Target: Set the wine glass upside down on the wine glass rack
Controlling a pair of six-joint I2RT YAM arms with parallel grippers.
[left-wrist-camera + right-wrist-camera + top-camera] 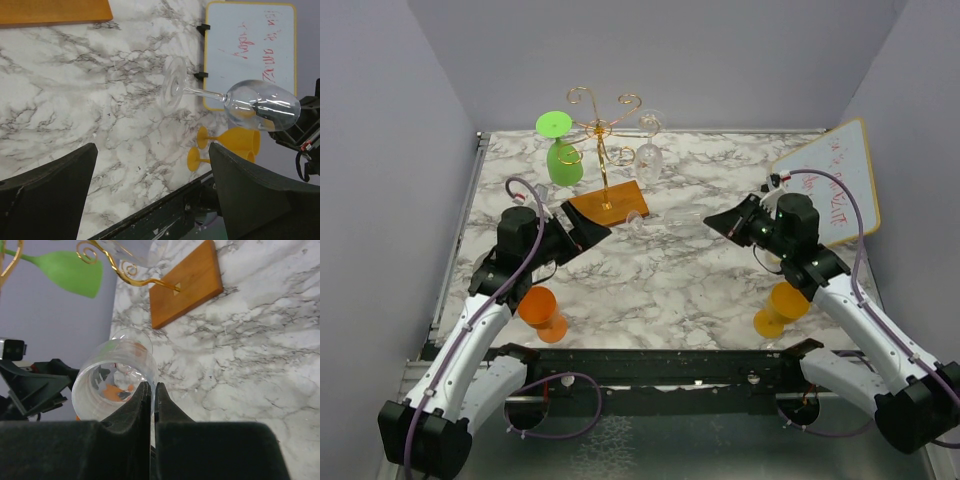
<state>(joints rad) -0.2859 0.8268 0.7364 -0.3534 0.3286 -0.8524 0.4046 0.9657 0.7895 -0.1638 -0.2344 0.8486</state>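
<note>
Wine glass [262, 105] horizontal, foot toward rack [603, 207]

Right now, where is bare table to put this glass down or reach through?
Widest bare marble: the near middle, between orange glass and yellow glass. Also free: the far strip between rack and whiteboard. Crowded: around the rack, with the green glass and the open left gripper by its base; the right gripper holds the wine glass across the centre.

White and grey marble-pattern desk [670, 285] filled centre frame. Plain pale lavender walls [650, 60] closed it in at back, left and right. Yellow-framed whiteboard [835, 185] with red scribbles leaned at the right edge. Light was soft and even.
</note>
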